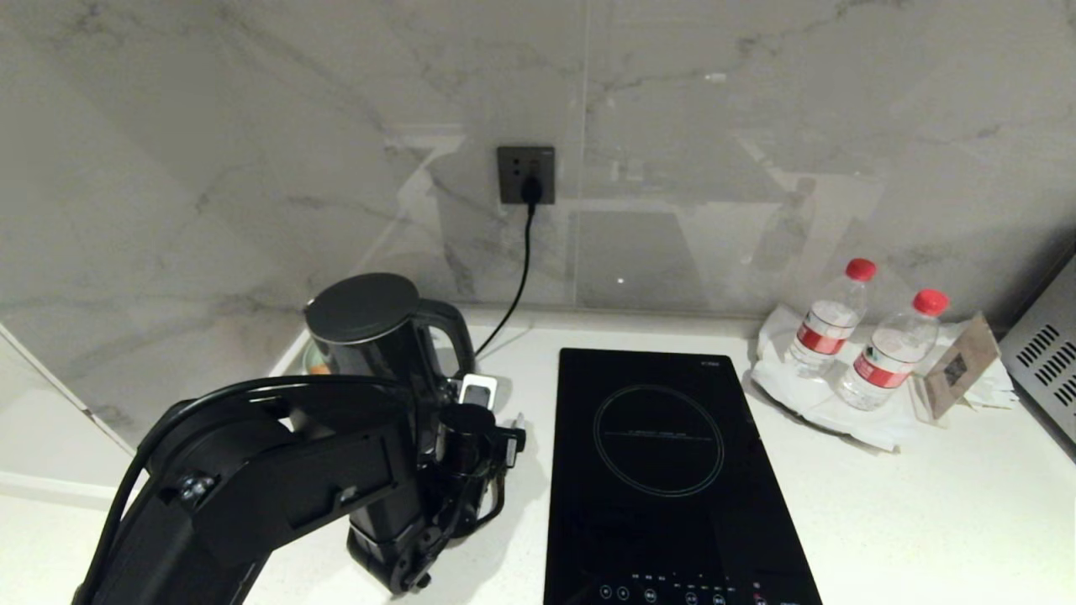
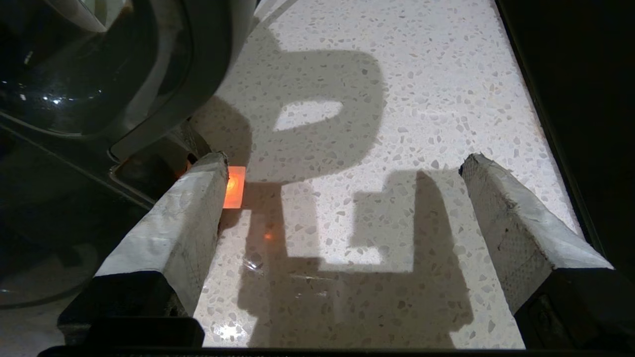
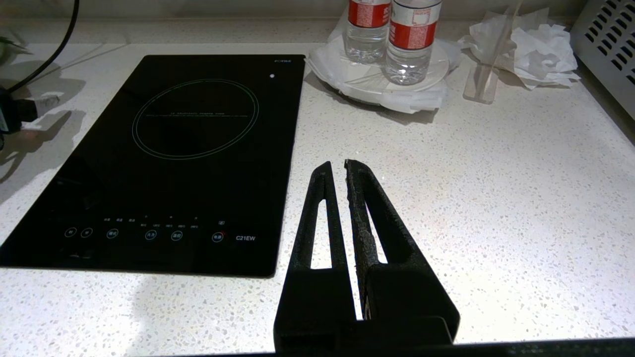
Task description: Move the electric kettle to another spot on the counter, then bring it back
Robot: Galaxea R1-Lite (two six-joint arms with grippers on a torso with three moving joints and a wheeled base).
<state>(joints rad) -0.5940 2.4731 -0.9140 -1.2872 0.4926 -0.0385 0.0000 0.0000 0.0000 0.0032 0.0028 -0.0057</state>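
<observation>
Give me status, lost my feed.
Left gripper open, empty, beside electric kettle. Kettle upright on counter, left of cooktop. Right gripper shut, parked over counter. Nothing blocking.

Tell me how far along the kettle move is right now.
Looks like a set-down is done: the electric kettle stands upright on the counter left of the cooktop, and the left gripper is open with only bare counter between its fingers, beside the kettle. The right gripper is shut, idle over the counter. Whether this is the away spot or the return, I cannot tell.
</observation>
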